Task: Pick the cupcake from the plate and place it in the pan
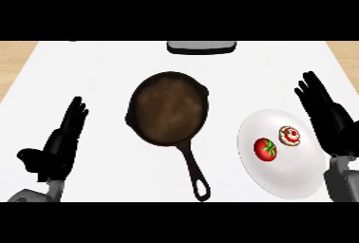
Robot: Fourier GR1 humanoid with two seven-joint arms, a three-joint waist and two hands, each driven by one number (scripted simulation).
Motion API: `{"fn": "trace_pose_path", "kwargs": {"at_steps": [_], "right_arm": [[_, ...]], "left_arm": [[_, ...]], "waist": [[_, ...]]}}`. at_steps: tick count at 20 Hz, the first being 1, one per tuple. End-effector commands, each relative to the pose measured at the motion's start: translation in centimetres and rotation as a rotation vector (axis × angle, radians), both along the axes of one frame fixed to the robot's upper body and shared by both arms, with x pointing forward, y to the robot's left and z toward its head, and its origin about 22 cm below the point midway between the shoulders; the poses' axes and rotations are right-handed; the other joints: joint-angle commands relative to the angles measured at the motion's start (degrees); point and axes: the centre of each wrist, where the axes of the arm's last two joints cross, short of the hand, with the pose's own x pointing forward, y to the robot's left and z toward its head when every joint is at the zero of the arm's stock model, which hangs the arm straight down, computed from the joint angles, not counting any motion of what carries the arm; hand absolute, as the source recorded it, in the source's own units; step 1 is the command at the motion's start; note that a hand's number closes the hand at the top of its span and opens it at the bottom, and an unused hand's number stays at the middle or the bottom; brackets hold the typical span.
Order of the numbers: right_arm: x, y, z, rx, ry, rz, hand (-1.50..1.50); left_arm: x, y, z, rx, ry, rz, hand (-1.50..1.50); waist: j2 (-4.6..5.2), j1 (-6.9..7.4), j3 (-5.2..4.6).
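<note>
A small cupcake [289, 135] with pale frosting and red bits sits on the white plate [280, 175] at the right, next to a red tomato [265, 149]. The dark brown pan [168, 108] lies in the middle of the counter, its handle pointing toward me. My right hand [324, 114] hovers open just right of the plate, fingers straight and pointing away, beside the cupcake but apart from it. At the lower left my left hand [60, 140] rests open, fingers up, holding nothing.
A grey-and-black object [201, 46] sits at the counter's far edge, behind the pan. The white counter [98, 76] ends in wooden floor strips at the far left and far right.
</note>
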Motion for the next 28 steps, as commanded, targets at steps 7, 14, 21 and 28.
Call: {"fn": "trace_pose_path", "kwargs": {"at_steps": [7,14,21,28], "right_arm": [[-1.3,-9.2,0.7,-0.586,0.071,-0.406,-1.50],[-7.5,-8.0,-2.7,-0.301,0.266,-0.913,-1.50],[-9.4,-7.3,2.2,-0.638,0.466,-0.658,-1.50],[-6.6,-5.1,8.6,-0.650,0.541,-0.405,-1.50]], "left_arm": [[-1.4,2.4,-0.6,0.215,0.119,-0.005,0.00],[-2.6,2.5,-0.9,0.239,0.199,-0.003,0.00],[-2.6,1.2,-0.7,0.247,0.202,-0.007,0.00],[-1.4,3.1,-0.5,0.255,0.195,-0.019,0.00]], "waist": [[2.21,-0.43,-1.57],[0.02,-0.94,-0.70],[0.07,-0.09,-0.69],[0.34,0.58,-0.61]]}}
